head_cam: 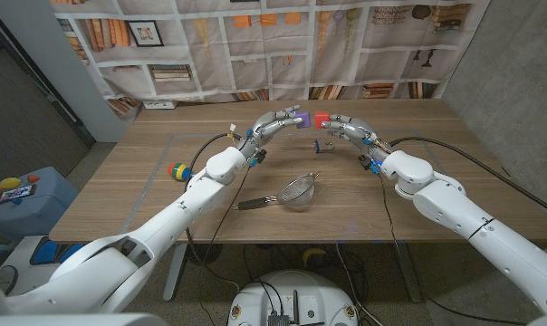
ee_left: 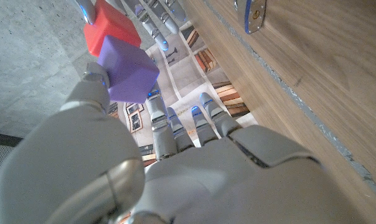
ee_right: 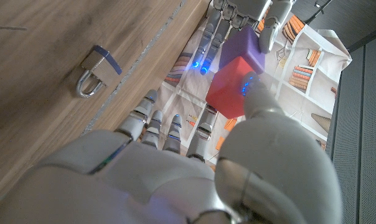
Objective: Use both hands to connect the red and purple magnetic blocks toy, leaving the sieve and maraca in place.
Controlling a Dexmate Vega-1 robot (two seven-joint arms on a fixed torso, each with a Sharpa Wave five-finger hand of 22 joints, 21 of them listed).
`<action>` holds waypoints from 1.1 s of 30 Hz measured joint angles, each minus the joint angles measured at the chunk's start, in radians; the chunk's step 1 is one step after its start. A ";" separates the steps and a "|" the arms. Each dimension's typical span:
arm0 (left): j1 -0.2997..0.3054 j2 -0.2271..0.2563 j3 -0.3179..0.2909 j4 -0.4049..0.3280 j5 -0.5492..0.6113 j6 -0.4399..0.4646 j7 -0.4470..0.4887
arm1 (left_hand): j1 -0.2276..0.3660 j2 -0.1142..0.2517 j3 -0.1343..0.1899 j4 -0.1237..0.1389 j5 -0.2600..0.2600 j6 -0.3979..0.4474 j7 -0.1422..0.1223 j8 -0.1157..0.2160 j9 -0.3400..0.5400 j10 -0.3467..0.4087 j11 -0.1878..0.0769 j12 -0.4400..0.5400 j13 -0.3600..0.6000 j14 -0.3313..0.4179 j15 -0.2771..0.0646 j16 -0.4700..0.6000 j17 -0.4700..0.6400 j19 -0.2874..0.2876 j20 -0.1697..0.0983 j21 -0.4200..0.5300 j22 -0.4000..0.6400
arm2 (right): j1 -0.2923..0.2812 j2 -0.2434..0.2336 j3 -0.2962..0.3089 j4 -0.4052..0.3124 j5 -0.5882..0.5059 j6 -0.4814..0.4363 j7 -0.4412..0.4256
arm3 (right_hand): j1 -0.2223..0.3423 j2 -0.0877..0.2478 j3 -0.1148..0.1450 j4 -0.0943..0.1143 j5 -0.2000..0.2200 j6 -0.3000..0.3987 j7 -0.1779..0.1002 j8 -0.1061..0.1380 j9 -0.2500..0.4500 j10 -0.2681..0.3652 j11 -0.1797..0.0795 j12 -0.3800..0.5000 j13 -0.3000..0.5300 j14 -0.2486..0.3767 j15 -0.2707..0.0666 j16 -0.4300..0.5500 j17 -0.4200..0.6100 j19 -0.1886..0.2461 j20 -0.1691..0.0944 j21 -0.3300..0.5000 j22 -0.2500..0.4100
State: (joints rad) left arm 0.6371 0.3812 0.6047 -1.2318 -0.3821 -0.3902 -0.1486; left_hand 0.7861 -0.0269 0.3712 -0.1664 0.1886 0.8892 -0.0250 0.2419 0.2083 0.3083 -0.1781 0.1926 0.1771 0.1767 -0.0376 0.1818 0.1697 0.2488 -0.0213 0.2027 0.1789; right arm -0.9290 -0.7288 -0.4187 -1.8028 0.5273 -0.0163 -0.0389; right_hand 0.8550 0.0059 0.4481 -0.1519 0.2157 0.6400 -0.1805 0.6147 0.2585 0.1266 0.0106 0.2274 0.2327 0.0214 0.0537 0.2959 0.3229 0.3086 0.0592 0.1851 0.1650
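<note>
Above the far middle of the table, my left hand (head_cam: pixel 275 123) pinches the purple block (head_cam: pixel 300 118). My right hand (head_cam: pixel 344 128) holds the red block (head_cam: pixel 321 119) facing it. In the head view a narrow gap seems to separate the two blocks. In the left wrist view the purple block (ee_left: pixel 131 70) sits at my left hand's (ee_left: pixel 194 174) thumb tip, with the red block (ee_left: pixel 110 28) just beyond it. In the right wrist view the red block (ee_right: pixel 233 90) and purple block (ee_right: pixel 245 46) overlap beyond my right hand (ee_right: pixel 175 168).
A metal sieve (head_cam: pixel 299 191) with a dark handle lies at the near middle of the table. A colourful maraca (head_cam: pixel 177 169) lies to the left. A small padlock (head_cam: pixel 321 145) sits below the blocks, also seen as padlock (ee_left: pixel 251 15) and padlock (ee_right: pixel 94 71).
</note>
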 measured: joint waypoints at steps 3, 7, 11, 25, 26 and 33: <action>-0.004 -0.002 0.002 0.005 0.000 -0.001 -0.007 | 0.000 0.000 0.000 0.000 0.000 0.000 0.000 -0.003 0.005 -0.003 0.003 0.000 0.000 0.000 0.000 0.000 0.000 0.000 0.000 0.000 0.000 | 0.002 0.002 -0.001 0.003 0.002 0.002 0.002 | 0.000 0.000 0.000 0.000 0.000 0.000 0.000 0.000 -0.001 0.000 0.000 0.000 0.000 0.000 0.000 0.000 0.000 0.000 0.000 0.000 0.000; -0.007 -0.004 0.004 0.008 0.000 -0.001 -0.010 | 0.000 0.000 0.000 0.000 0.000 0.000 0.000 -0.003 0.005 -0.003 0.003 0.000 0.000 0.000 0.000 0.000 0.000 0.000 0.000 0.000 0.000 | 0.004 0.003 -0.003 0.006 0.005 0.004 0.005 | 0.000 0.000 -0.004 -0.004 0.000 0.000 0.000 0.000 -0.001 0.000 0.000 0.000 0.000 0.000 0.000 0.000 0.000 0.000 0.000 0.000 0.000; -0.009 -0.006 0.007 0.011 0.000 -0.002 -0.014 | 0.000 0.000 0.000 0.000 0.000 0.000 0.000 -0.003 0.005 -0.003 0.003 0.000 0.000 0.000 0.000 0.000 0.000 0.000 0.000 0.000 0.000 | 0.007 0.005 -0.004 0.008 0.009 0.005 0.009 | 0.000 0.000 -0.004 -0.004 0.000 0.000 0.000 0.000 -0.004 0.001 0.001 0.000 0.000 0.000 0.000 0.000 0.000 0.000 0.000 0.000 0.000; -0.009 -0.003 0.012 0.004 0.008 0.002 -0.014 | 0.007 0.006 -0.004 -0.001 -0.001 0.000 0.000 -0.011 0.004 -0.003 0.003 0.000 0.000 0.000 0.000 0.000 0.000 0.000 0.000 0.000 0.000 | 0.013 0.010 -0.007 0.016 0.027 0.008 0.023 | 0.000 0.000 -0.012 -0.004 0.000 0.013 0.013 0.000 -0.007 0.004 0.004 0.000 -0.005 0.004 0.004 0.000 0.000 0.000 0.000 0.000 0.000; -0.009 -0.002 0.012 0.002 0.009 0.003 -0.014 | 0.007 0.006 -0.004 -0.001 -0.001 0.001 0.001 -0.011 0.004 -0.003 0.003 0.000 0.000 0.000 0.000 0.000 0.000 0.000 0.000 0.000 0.000 | 0.014 0.010 -0.007 0.016 0.027 0.008 0.023 | 0.000 0.000 -0.012 -0.004 0.002 0.013 0.013 0.000 -0.007 0.004 0.004 0.000 -0.005 0.004 0.004 0.000 0.001 0.000 0.000 0.000 0.000; -0.009 -0.002 0.014 -0.002 0.012 0.009 -0.014 | 0.007 0.006 -0.004 -0.001 -0.003 0.006 0.006 -0.009 0.004 -0.003 0.003 0.000 0.000 0.000 0.000 0.000 0.000 0.000 0.000 0.000 0.000 | 0.015 0.007 -0.007 0.016 0.034 0.005 0.029 | 0.000 0.000 -0.018 -0.001 0.007 0.014 0.014 0.000 -0.011 0.000 0.007 0.000 -0.005 0.004 0.004 0.000 0.005 0.000 0.000 0.000 0.000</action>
State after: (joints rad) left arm 0.6278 0.3796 0.6189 -1.2343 -0.3698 -0.3815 -0.1626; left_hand 0.7929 -0.0206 0.3668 -0.1674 0.1854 0.8951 -0.0192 0.2331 0.2121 0.3050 -0.1748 0.1926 0.1771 0.1768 -0.0375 0.1818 0.1697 0.2488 -0.0214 0.2027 0.1789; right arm -0.9143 -0.7214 -0.4260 -1.7867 0.5618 -0.0110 -0.0099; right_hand 0.8548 0.0058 0.4302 -0.1532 0.2223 0.6543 -0.1661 0.6147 0.2478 0.1267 0.0180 0.2274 0.2275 0.0253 0.0575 0.2961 0.3276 0.3086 0.0591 0.1851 0.1649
